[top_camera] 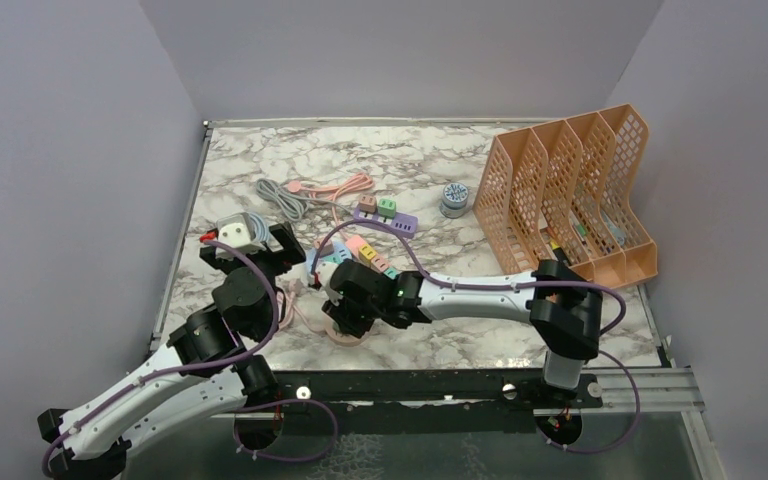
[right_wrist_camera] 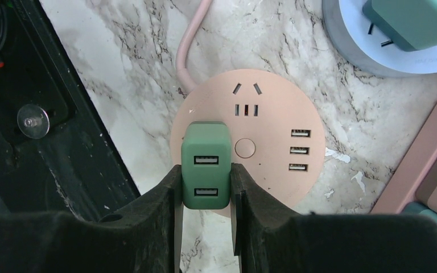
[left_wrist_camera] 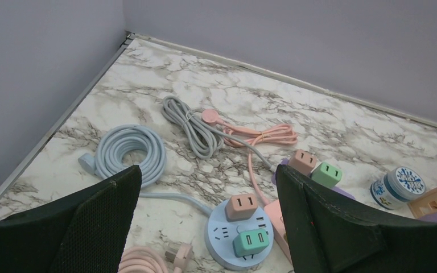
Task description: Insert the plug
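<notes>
My right gripper (right_wrist_camera: 205, 190) is shut on a dark green two-port USB charger plug (right_wrist_camera: 205, 165), one finger on each side. The plug stands over the left part of a round pink power strip (right_wrist_camera: 273, 131). Its prongs are hidden, so I cannot tell whether they sit in a socket. In the top view this gripper (top_camera: 345, 305) is low over the pink strip (top_camera: 348, 335) near the table's front edge. My left gripper (left_wrist_camera: 206, 176) is open and empty, held above the table to the left (top_camera: 250, 245).
A round blue strip (left_wrist_camera: 222, 236) carries a brown and a teal adapter. A long pink strip (top_camera: 365, 250) and a purple strip (top_camera: 385, 220) lie behind. Coiled blue (left_wrist_camera: 131, 151), grey (top_camera: 280, 195) and pink (top_camera: 345, 185) cables lie further back. A jar (top_camera: 454, 199) and an orange file rack (top_camera: 570, 190) stand right.
</notes>
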Robot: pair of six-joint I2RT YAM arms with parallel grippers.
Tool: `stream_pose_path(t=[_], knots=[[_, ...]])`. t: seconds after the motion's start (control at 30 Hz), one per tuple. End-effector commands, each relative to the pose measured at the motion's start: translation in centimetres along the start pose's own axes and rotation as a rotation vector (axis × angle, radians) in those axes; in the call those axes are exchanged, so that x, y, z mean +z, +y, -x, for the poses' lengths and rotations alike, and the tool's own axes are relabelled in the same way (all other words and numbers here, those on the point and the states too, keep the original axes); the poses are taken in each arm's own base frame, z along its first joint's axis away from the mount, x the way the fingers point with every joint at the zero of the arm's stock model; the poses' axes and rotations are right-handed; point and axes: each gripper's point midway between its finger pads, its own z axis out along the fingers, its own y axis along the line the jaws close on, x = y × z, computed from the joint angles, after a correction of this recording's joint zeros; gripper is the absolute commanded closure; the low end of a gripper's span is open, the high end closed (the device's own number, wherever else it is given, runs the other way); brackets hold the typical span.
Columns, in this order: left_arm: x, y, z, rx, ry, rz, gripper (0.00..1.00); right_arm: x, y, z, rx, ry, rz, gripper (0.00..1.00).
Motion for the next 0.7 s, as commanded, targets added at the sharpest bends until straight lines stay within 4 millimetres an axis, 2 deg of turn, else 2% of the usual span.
stream_pose_path(t=[0.0,0.17,0.37,0.47,0.67], knots=[[-0.1,1.2,1.6,-0.031,-0.027,0.072,0.1,-0.4,-2.8,-16.4,0.008,0.608,-0.164,0.99],[-0.4,1.6,3.7,-0.055,-0.039,0.09,0.1,-1.3,-3.4,-15.4,0.023,0.644,-0.235,0.99],[-0.8,1.2,6.3,-0.062,-0.039,0.059,0.1,-4.3,-3.9,-10.6,0.021,0.58,-0.292,0.99],[-0.9,0.8,7.4,-0.067,-0.043,0.038,0.1,-4.3,-3.6,-9.1,0.014,0.546,-0.269,0.99],[-0.9,0.4,8.9,-0.054,-0.052,0.028,0.1,-1.9,-3.2,-10.7,-0.013,0.614,-0.23,0.99]])
